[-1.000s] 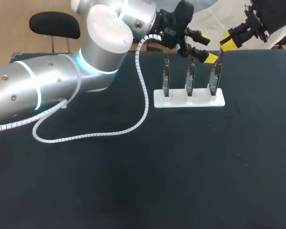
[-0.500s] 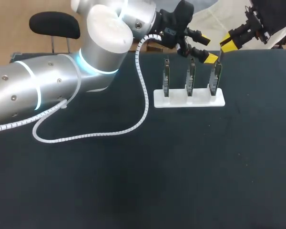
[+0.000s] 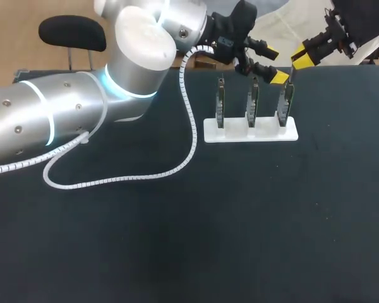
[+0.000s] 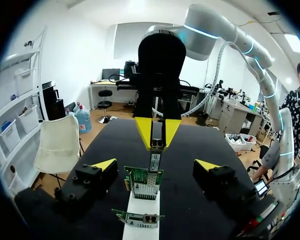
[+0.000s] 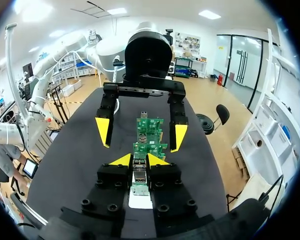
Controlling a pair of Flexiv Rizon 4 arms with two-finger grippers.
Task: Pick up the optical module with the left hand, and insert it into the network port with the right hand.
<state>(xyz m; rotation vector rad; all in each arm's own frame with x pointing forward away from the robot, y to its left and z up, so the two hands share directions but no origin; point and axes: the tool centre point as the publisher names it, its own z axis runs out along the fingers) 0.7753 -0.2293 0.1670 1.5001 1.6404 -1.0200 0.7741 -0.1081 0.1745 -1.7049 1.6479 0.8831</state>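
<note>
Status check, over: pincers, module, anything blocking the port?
Right pincer shut on optical module, over the end card. Left pincer open, straddling the card row. Port contact hidden; nothing seen in the way.

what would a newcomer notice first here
The big silver left arm lies across the dark table, trailing a white coiled cable. At the far side a white holder carries three network cards upright in a row. The right arm has its yellow-tipped jaws shut on the optical module at the end card; the left arm's jaws stand open near the cards.
</note>
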